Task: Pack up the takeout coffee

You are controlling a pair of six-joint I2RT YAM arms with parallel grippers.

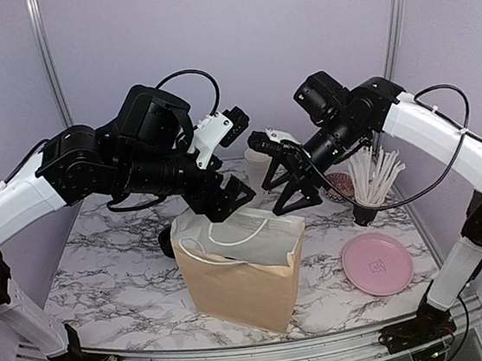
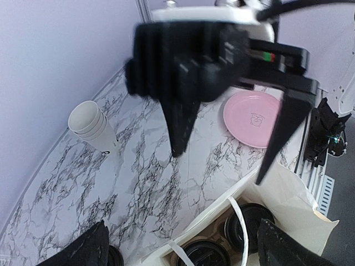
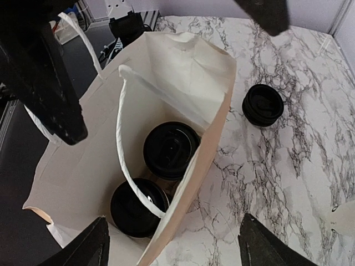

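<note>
— What sort of room is it?

— Pale lilac walls at the back and sides, with metal posts in the far corners. The white marble-patterned tabletop [image 1: 103, 266] has a metal rail along its near edge.

— What stands on it?

— A brown paper bag [image 1: 236, 290] sits in the middle, close to the near edge, with its mouth open. Taking the bag as the centre, a pink plate [image 1: 377, 263] lies at four o'clock. A dark holder of white straws [image 1: 378, 173] stands at two o'clock. A stack of black lids [image 3: 263, 104] is near the bag at nine o'clock, and a stack of white cups [image 2: 91, 124] is towards twelve, near the back wall.

— And the coffee?

— It's inside the bag, lids up: one coffee cup [image 3: 171, 149] and a second coffee cup [image 3: 138, 208] just beside it. Only their black lids show, and a white handle loop hangs across the second.

— The hands?

— Both hover over the bag's mouth. The left hand [image 1: 231, 203], reaching from ten o'clock, has its fingers wide apart and grips nothing. The right hand [image 1: 291, 194], from two o'clock, is spread too and empty. Their tips are near each other but not touching.

— Room to move?

— There's bare marble at eight and nine o'clock out to the left edge, and a strip between the bag and the plate. The right side is busier.
</note>
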